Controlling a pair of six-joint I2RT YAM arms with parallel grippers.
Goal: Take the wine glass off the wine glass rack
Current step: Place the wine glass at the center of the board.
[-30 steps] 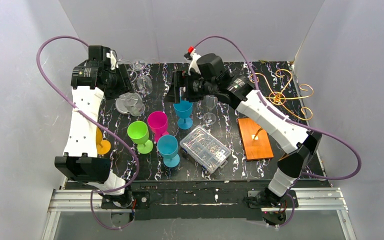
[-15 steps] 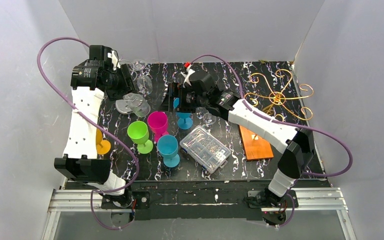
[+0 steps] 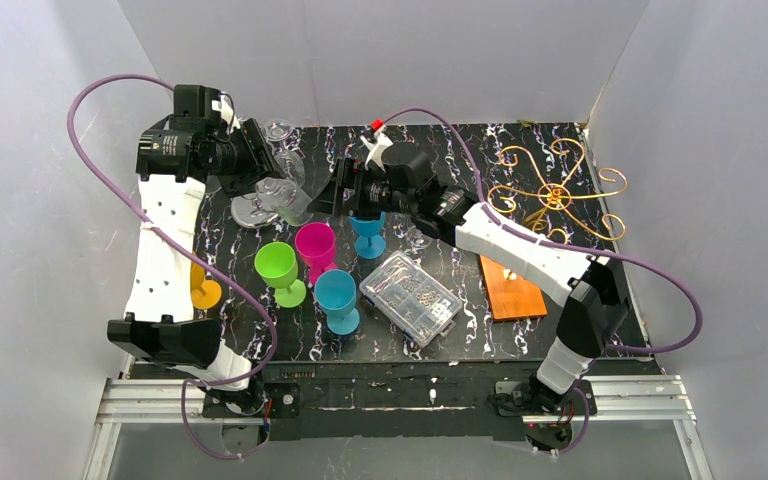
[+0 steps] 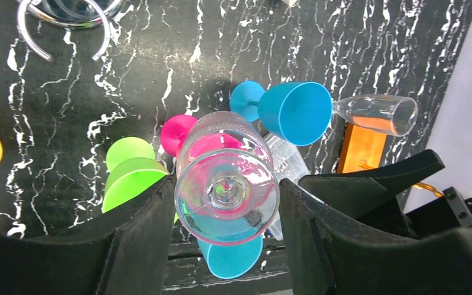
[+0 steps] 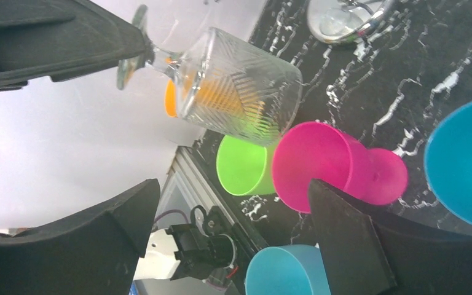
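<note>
Top external: left claw (image 4: 227,187) sits at the left rear of the counter (image 3: 490,335), jaws part-way apart and clamped on the round foot of the clear wine glass (image 5: 239,86). One finger (image 4: 141,227) is on each side of the foot, both touching it. The glass is tilted and off the counter, bowl pointing away from the claw toward the middle. Below it on the counter is a yellow cup (image 3: 203,291), half hidden by the left arm. Next come a green cup (image 3: 279,263), a pink cup (image 3: 314,242) and a blue cup (image 3: 337,292), close together and upright. A second blue cup (image 3: 368,232) stands just behind them, under the right arm's wrist. Right claw (image 5: 233,184) is mid-counter at the rear with its jaws spread wide. It grips nothing and hangs above the cups, facing the glass bowl and near it but not touching. A clear plastic box (image 3: 410,297) lies in front, right of the blue cup. Far right is another stand, gold curled wire on its wooden base (image 3: 512,290), at the right rear. The wine glass is close by the wine glass rack, the chrome one at the left rear.
</note>
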